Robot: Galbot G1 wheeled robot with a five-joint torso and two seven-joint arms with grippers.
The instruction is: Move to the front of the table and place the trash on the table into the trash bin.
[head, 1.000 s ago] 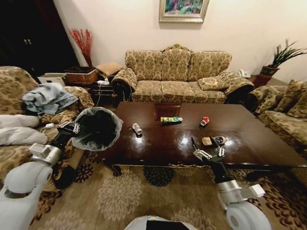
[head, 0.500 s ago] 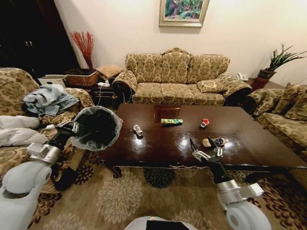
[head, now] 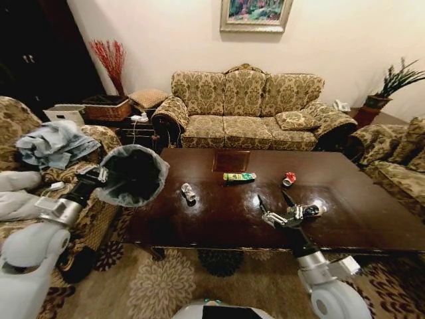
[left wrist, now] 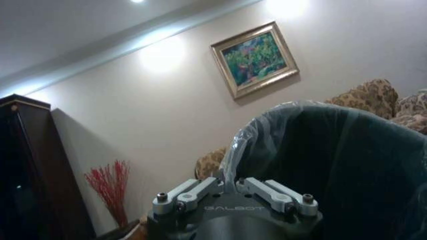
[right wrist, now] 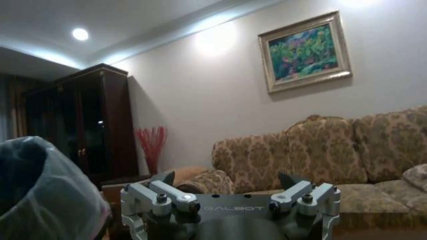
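— What is the right gripper (head: 273,207) doing?
— It hangs spread over the table (head: 219,216); the tan bottle (head: 310,211) lies just beside it, the red can (head: 288,179) and wrapper tube (head: 239,177) beyond, the silver can (head: 188,193) off toward the bin.
— And the left gripper (head: 101,175)?
— Pinching the rim of the trash bin (head: 136,174).

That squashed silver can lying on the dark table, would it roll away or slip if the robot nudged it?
The crushed silver can is dented, so it would probably wobble more than roll. It lies on the glossy table, so a push may make it slide. Being small and crumpled, it is likely light and gives under a squeeze.
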